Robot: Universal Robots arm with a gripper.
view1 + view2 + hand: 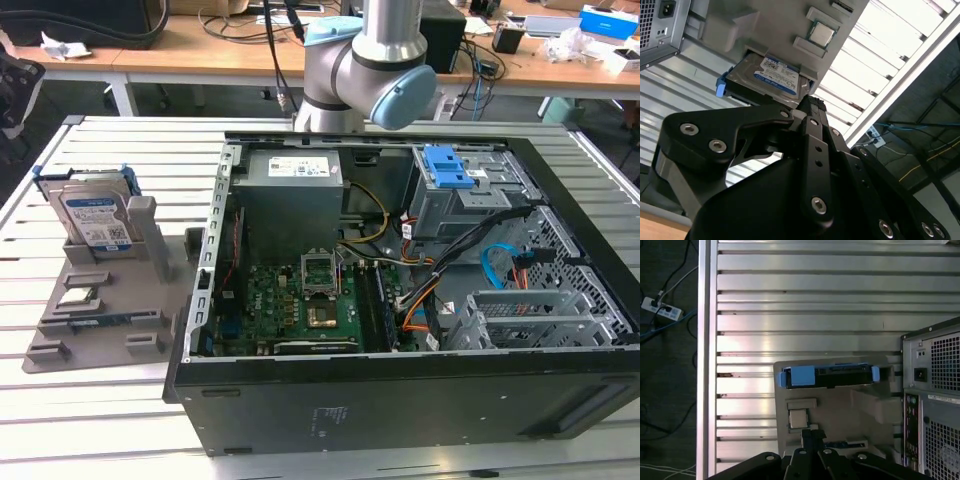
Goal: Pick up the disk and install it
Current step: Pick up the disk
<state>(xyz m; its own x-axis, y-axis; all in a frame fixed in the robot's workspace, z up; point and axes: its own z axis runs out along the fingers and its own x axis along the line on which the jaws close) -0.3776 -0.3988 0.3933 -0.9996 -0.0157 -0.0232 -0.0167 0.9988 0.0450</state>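
Note:
The disk (95, 220) stands on edge in a slot of a grey holder (110, 320) on the table, at the exterior view's left. It is a silver drive with a white-and-blue label, framed by a blue bracket. In both wrist views the disk (775, 75) (827, 376) sits beyond the black gripper (811, 102) (811, 432), with a clear gap between them. The gripper looks shut with nothing in it. The arm (365, 60) rises behind the computer case.
An open computer case (400, 420) lies on the slatted metal table (100, 420), with a blue-latched drive cage (450, 170) at its back right. A small square processor chip (78, 297) (798, 418) rests on the grey holder. Cluttered desks stand behind.

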